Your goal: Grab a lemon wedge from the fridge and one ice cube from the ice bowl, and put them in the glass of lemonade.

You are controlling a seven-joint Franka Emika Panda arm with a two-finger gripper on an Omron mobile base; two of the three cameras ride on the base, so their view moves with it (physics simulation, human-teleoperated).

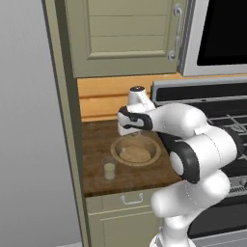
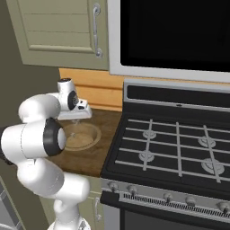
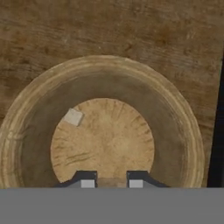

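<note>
**Tool held above the ice bowl**

The tool (image 3: 111, 181) is seen in the hand view pointing straight down into the ice bowl (image 3: 39, 109), whose round rim and tan floor lie beneath it. Whether an ice cube is held between the two dark fingertips (image 3: 85, 179) cannot be told for certain. A small pale cube (image 3: 72, 117) is seen lying loose on the bowl's floor, apart from the tips, turned cornerwise in that view.

In the left base view the tool (image 1: 130, 129) is held just above the far rim of the ice bowl (image 1: 153, 155), which rests on the dark wooden worktop (image 1: 96, 140). The glass of lemonade (image 1: 109, 169) stands upright on the worktop, just beside the bowl on its left and nearer the front edge, with pale yellowish liquid in it.

In the right base view the ice bowl (image 2: 87, 134) is seen beside the stove (image 2: 179, 148), under the arm.
</note>
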